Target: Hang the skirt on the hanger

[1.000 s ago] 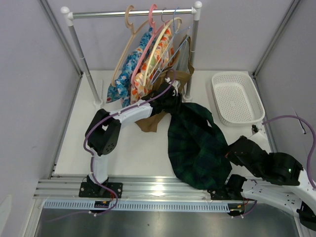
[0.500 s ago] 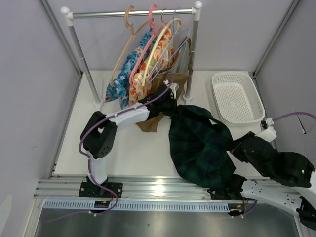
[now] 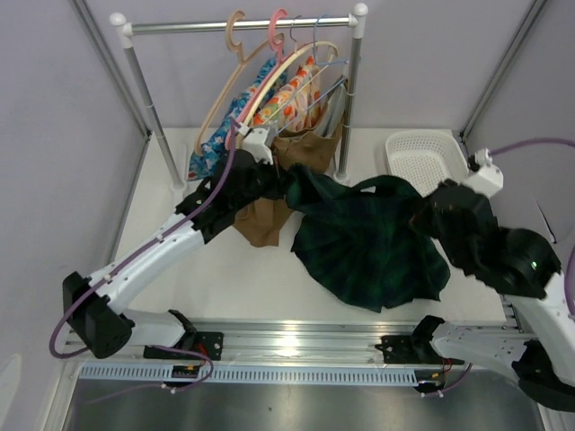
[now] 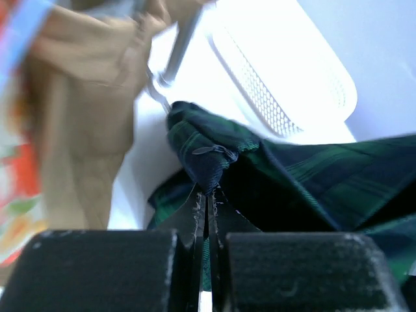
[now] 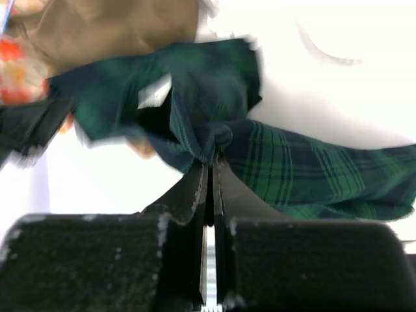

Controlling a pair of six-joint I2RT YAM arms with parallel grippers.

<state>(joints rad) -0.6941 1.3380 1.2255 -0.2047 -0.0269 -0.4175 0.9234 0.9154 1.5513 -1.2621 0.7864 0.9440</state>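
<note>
The dark green and navy plaid skirt hangs stretched between my two grippers, in front of the rack. My left gripper is shut on the skirt's left edge; the left wrist view shows its jaws pinching a navy fold of the skirt. At the skirt's right end my right gripper is also shut, its fingertips clamped on plaid cloth. The pale cream hanger hangs tilted on the rail, above and behind the left gripper.
The rack's rail also carries a tan hanger, a pink hanger, a blue floral garment and a brown garment. A white basket stands at the back right. Grey walls close in both sides.
My left gripper has shut on the skirt's edge. Both arms have risen, lifting the skirt off the table and spreading it. The hangers have swung on the rail.
</note>
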